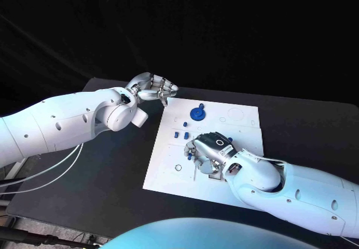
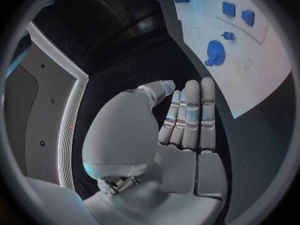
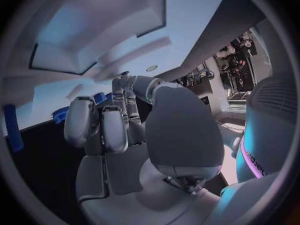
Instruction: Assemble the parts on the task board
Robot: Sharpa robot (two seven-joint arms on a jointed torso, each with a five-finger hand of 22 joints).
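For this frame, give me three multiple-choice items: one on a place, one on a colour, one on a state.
1. Where is the right robot hand?
A. Over the board
B. Off the table's far edge
C. Beside the left arm

2. What colour is the round gear-like part?
A. Red
B. Blue
C. Yellow

3. What is the left robot hand doing?
A. Holding the gear
B. Lifting the board
C. Holding nothing, at the board's far left corner

Answers:
1. A: the head view shows it lying over the board's middle.
2. B: it is blue in the head and left wrist views.
3. C: the left wrist view shows its fingers straight and side by side with nothing in them, and the gear lies apart on the board.
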